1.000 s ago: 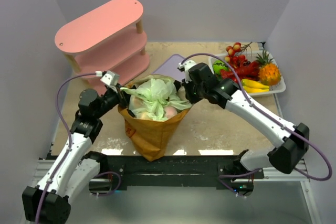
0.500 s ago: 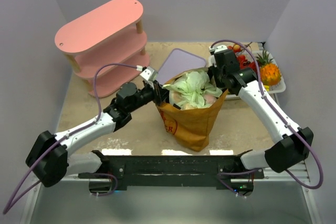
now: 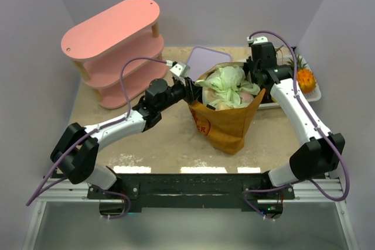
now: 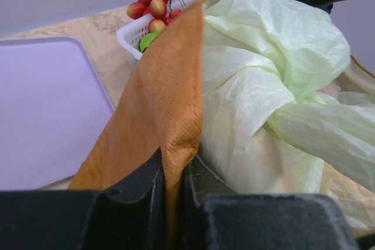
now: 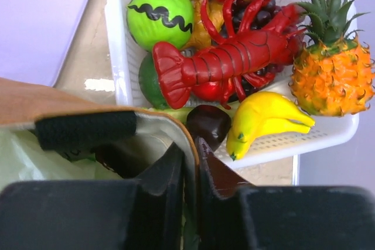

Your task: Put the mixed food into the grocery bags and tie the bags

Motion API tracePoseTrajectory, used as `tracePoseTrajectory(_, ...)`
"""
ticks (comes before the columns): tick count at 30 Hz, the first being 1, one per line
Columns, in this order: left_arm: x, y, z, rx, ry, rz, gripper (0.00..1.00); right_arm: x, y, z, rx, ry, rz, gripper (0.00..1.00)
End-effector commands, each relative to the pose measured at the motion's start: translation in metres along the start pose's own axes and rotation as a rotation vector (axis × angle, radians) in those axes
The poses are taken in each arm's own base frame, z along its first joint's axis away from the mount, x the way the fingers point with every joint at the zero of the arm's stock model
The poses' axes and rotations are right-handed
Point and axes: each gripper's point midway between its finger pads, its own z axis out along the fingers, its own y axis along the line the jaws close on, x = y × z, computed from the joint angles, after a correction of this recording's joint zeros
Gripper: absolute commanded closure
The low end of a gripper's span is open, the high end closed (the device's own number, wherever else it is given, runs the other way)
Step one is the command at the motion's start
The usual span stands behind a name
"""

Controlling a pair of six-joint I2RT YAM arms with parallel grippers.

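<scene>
The brown paper bag (image 3: 225, 124) stands at the middle-right of the table, its red print facing the near left. The tied pale-green plastic bag (image 3: 225, 83) sits inside it, with pale round pieces showing through. My left gripper (image 3: 192, 89) is starting to open at the paper bag's left rim (image 4: 176, 139); the plastic bag (image 4: 263, 86) fills the right of that view. My right gripper (image 3: 258, 80) is starting to open at the bag's right rim (image 5: 190, 144). Snack packets and bread loaf are hidden.
A white basket (image 3: 316, 93) of toy fruit and a red lobster (image 5: 228, 60) sits just right of the bag. A lilac board (image 3: 205, 60) lies behind it. A pink shelf unit (image 3: 114, 45) stands at the back left.
Both grippers have carried the paper bag from the table's left-centre to the right and farther back, next to the fruit basket. Both are starting to open at the rims.
</scene>
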Motion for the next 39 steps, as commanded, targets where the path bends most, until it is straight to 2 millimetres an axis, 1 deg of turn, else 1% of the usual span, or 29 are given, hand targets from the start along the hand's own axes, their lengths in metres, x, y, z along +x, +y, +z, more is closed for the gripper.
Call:
tracePoseTrajectory(1,-0.073,-0.022,-0.001,0.056,-0.197,0.072,0.55,-0.05,-0.049,-0.013,0.173,-0.167,0.107,0.66)
tracePoseTrajectory(2,-0.075,-0.022,-0.003,0.05,-0.201,0.077,0.48,-0.047,-0.047,-0.014,0.162,-0.155,0.11,0.58)
tracePoseTrajectory(3,-0.074,-0.018,-0.004,0.031,-0.194,0.081,0.4,-0.048,-0.047,-0.018,0.151,-0.164,0.118,0.35)
tracePoseTrajectory(4,-0.078,-0.017,-0.007,0.018,-0.201,0.093,0.3,-0.047,-0.045,-0.019,0.14,-0.168,0.12,0.28)
tracePoseTrajectory(5,-0.079,-0.016,-0.008,0.008,-0.203,0.099,0.23,-0.048,-0.043,-0.022,0.118,-0.177,0.124,0.24)
tracePoseTrajectory(6,-0.079,-0.014,-0.009,-0.005,-0.195,0.103,0.12,-0.051,-0.043,-0.027,0.107,-0.194,0.132,0.17)
tracePoseTrajectory(7,-0.085,-0.013,-0.013,-0.014,-0.21,0.116,0.08,-0.053,-0.042,-0.031,0.093,-0.205,0.136,0.14)
tracePoseTrajectory(9,-0.088,-0.014,-0.016,-0.021,-0.213,0.121,0.01,-0.058,-0.039,-0.039,0.052,-0.228,0.144,0.11)
tracePoseTrajectory(10,-0.094,-0.015,-0.019,-0.022,-0.226,0.129,0.0,-0.061,-0.039,-0.044,0.04,-0.241,0.152,0.08)
tracePoseTrajectory(12,-0.105,-0.017,-0.025,-0.032,-0.248,0.138,0.0,-0.068,-0.036,-0.054,0.0,-0.27,0.171,0.06)
tracePoseTrajectory(15,-0.11,-0.009,-0.033,-0.089,-0.229,0.132,0.0,-0.074,-0.033,-0.067,-0.048,-0.3,0.239,0.04)
tracePoseTrajectory(16,-0.118,-0.002,-0.041,-0.145,-0.244,0.122,0.0,-0.078,-0.032,-0.079,-0.075,-0.332,0.259,0.03)
tracePoseTrajectory(17,-0.113,0.008,-0.047,-0.198,-0.205,0.105,0.0,-0.08,-0.029,-0.085,-0.107,-0.351,0.287,0.03)
tracePoseTrajectory(18,-0.114,0.02,-0.055,-0.242,-0.197,0.085,0.0,-0.078,-0.025,-0.087,-0.136,-0.357,0.299,0.03)
tracePoseTrajectory(19,-0.124,0.026,-0.069,-0.278,-0.213,0.072,0.0,-0.086,-0.02,-0.106,-0.206,-0.421,0.316,0.02)
tracePoseTrajectory(20,-0.113,0.038,-0.078,-0.321,-0.164,0.05,0.0,-0.087,-0.015,-0.112,-0.245,-0.441,0.337,0.01)
tracePoseTrajectory(21,-0.124,0.052,-0.097,-0.37,-0.186,0.018,0.0,-0.085,-0.008,-0.114,-0.283,-0.469,0.348,0.01)
tracePoseTrajectory(22,-0.116,0.063,-0.108,-0.412,-0.148,0.008,0.0,-0.085,-0.007,-0.13,-0.326,-0.513,0.382,0.01)
tracePoseTrajectory(23,-0.117,0.07,-0.118,-0.448,-0.141,0.013,0.0,-0.083,-0.008,-0.136,-0.335,-0.533,0.397,0.01)
tracePoseTrajectory(24,-0.124,0.076,-0.132,-0.513,-0.149,0.039,0.0,-0.077,-0.007,-0.132,-0.334,-0.538,0.412,0.01)
tracePoseTrajectory(25,-0.109,0.082,-0.142,-0.562,-0.081,0.041,0.0,-0.075,-0.014,-0.146,-0.326,-0.584,0.442,0.01)
tracePoseTrajectory(26,-0.113,0.084,-0.15,-0.597,-0.08,0.047,0.0,-0.072,-0.015,-0.148,-0.326,-0.599,0.449,0.01)
tracePoseTrajectory(27,-0.117,0.089,-0.162,-0.653,-0.088,0.055,0.0,-0.065,-0.013,-0.143,-0.326,-0.6,0.45,0.01)
tracePoseTrajectory(28,-0.11,0.092,-0.17,-0.684,-0.056,0.06,0.0,-0.062,-0.013,-0.147,-0.33,-0.615,0.457,0.01)
tracePoseTrajectory(29,-0.111,0.093,-0.174,-0.7,-0.049,0.068,0.0,-0.058,-0.017,-0.15,-0.32,-0.626,0.468,0.01)
tracePoseTrajectory(31,-0.107,0.097,-0.185,-0.741,-0.021,0.08,0.0,-0.048,-0.016,-0.144,-0.308,-0.611,0.477,0.01)
tracePoseTrajectory(34,-0.103,0.1,-0.193,-0.766,-0.007,0.101,0.0,-0.038,-0.019,-0.14,-0.28,-0.602,0.486,0.01)
tracePoseTrajectory(36,-0.106,0.099,-0.197,-0.765,-0.022,0.11,0.0,-0.032,-0.02,-0.137,-0.266,-0.594,0.493,0.01)
tracePoseTrajectory(39,-0.106,0.099,-0.196,-0.765,-0.016,0.11,0.0,-0.03,-0.02,-0.138,-0.267,-0.603,0.504,0.01)
